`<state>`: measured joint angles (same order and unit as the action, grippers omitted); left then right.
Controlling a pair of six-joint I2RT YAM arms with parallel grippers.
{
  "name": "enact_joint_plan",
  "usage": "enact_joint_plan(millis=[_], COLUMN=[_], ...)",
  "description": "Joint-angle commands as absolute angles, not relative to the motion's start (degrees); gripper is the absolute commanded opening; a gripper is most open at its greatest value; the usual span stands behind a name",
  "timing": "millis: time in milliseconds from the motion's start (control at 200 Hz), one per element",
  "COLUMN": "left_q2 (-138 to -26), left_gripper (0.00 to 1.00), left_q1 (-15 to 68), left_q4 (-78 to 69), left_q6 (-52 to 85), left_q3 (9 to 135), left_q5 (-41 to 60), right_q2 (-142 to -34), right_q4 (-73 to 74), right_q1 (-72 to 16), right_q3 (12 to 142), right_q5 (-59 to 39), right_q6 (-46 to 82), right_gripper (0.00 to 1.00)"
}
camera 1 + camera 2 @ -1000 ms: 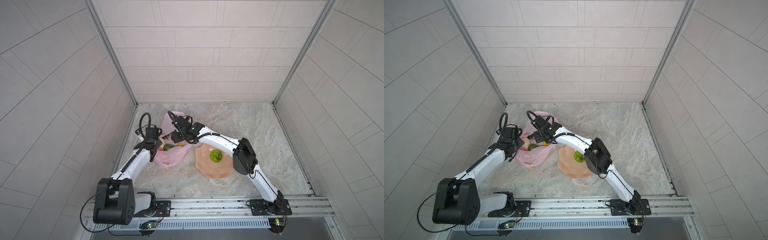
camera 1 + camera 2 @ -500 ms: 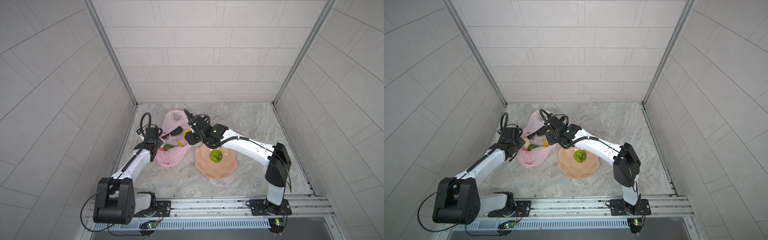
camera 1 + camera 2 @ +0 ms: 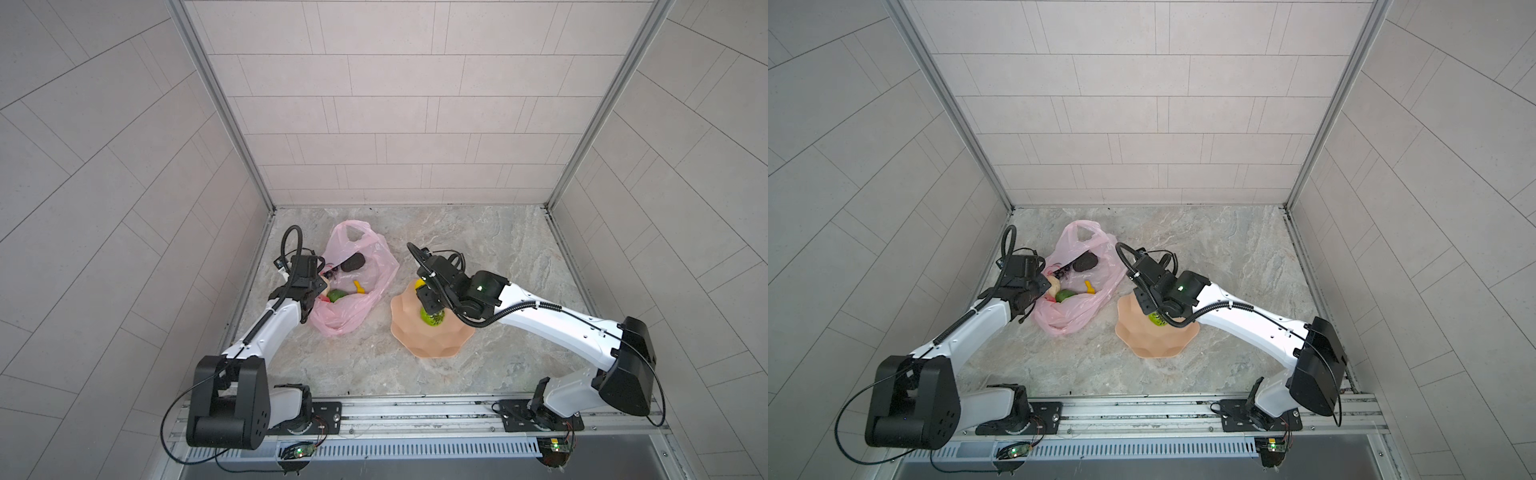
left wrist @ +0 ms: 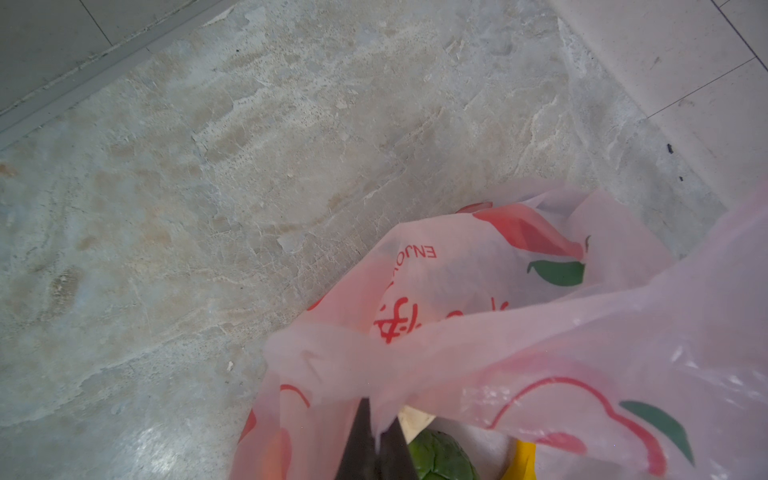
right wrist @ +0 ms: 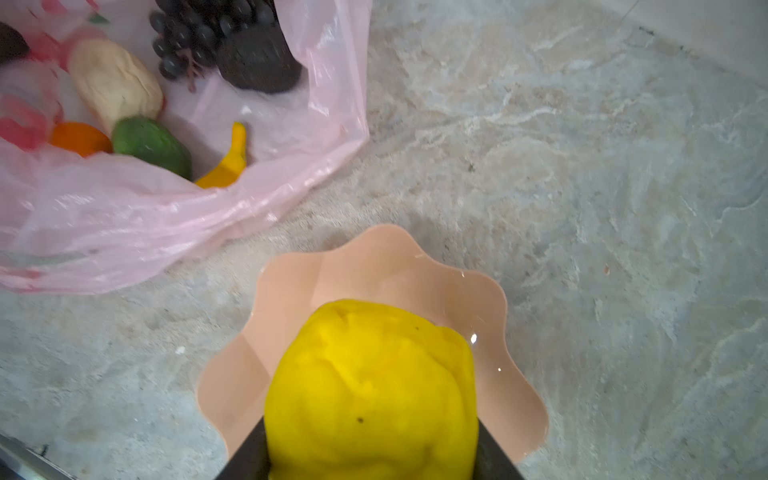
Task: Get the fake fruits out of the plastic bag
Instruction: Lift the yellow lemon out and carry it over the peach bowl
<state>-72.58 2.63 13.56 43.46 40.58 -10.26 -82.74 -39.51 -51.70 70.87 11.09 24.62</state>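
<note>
1. Reading the right wrist view, we see the right jaws clamped on the bumpy yellow fruit (image 5: 370, 390), which hangs over the peach scalloped dish (image 5: 436, 270). In a top view a green ball (image 3: 432, 319) lies in that dish, directly under the wrist.
2. We find the left jaws pinched together on the rim of the plastic bag (image 4: 457, 340). The bag lies on the surface (image 3: 478, 249) just beside the dish, not touching it. Inside it lie the cream knobbly fruit (image 5: 116, 79), the grape bunch (image 5: 195, 25), the dark fruit (image 5: 257, 58), a green fruit (image 5: 151, 145), an orange one (image 5: 79, 139) and the banana (image 5: 228, 162).
3. Against the frame half a second earlier, we note that the right jaws have carried the yellow fruit from beside the bag's mouth to above the dish. The left arm (image 3: 270, 328) and the bag are unchanged.
4. We see the right arm (image 3: 540, 324) stretched low from its near-right base, its wrist over the dish's far-left part. The left arm slants from its near-left base to the bag's left edge.
</note>
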Motion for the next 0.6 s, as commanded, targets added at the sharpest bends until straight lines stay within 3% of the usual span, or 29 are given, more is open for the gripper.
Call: enact_joint_plan(millis=[0, 595], left_q2=[-72.8, -73.5], left_gripper=[0.0, 0.0], left_q1=[2.4, 2.4], left_q4=[13.3, 13.7], left_q6=[42.8, 42.5], left_q3=[40.1, 40.1], left_q5=[-10.5, -11.4], right_q2=[-79.4, -83.9], right_q4=[-42.6, -48.5], right_q1=[-51.9, -58.4], right_q3=[68.5, 61.9], right_q5=[13.6, 23.3], right_q6=[25.2, 27.9], right_gripper=[0.55, 0.54])
